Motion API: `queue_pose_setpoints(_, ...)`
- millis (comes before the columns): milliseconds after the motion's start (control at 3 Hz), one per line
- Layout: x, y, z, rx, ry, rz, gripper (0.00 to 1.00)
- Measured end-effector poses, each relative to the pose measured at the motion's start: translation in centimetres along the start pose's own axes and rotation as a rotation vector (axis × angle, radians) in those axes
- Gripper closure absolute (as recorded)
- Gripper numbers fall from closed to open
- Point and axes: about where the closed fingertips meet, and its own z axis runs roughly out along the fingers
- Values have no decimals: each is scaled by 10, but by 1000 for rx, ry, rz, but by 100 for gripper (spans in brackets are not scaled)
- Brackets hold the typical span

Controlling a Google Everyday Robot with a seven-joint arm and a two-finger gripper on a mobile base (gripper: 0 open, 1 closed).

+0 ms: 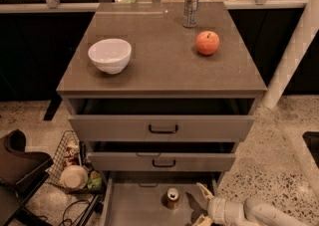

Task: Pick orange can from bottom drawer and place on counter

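Reaching for the pick: the robot's gripper [198, 204] hung at the bottom right of the camera view, low over the pulled-out bottom drawer [133, 206]. Its two pale fingers were spread apart and gripped nothing. The orange can [172, 197] stood upright on the drawer's grey floor near the cabinet end, just beside the fingertips but apart from them, with its silver top facing up.

Above, the middle drawer [162, 162] and the top drawer [162, 128] both sat partly pulled out. The counter [159, 70] carried a white bowl [110, 56] on the left, a red apple [207, 43] on the right and a tall silver can [191, 7] at the back edge. A wire basket [70, 163] of odds and ends lay on the speckled floor to the left of the cabinet.

By the look of it, the task was at its first step, the approach to the can, and nothing had been lifted. The next move appeared to call for sliding the spread fingers sideways until the can sat between them, then closing squarely on its short body without tipping it. After that, the lift would likely need to clear the two jutting drawer fronts before the can could go onto the counter, away from the bowl, the apple and the silver can.
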Motion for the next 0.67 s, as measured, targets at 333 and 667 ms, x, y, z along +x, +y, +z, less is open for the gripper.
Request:
queue_pose_setpoints(333, 6, -6, 20, 1, -45, 16, 0)
queue_pose_setpoints(667, 8, -11, 34, 10, -105, 28, 0)
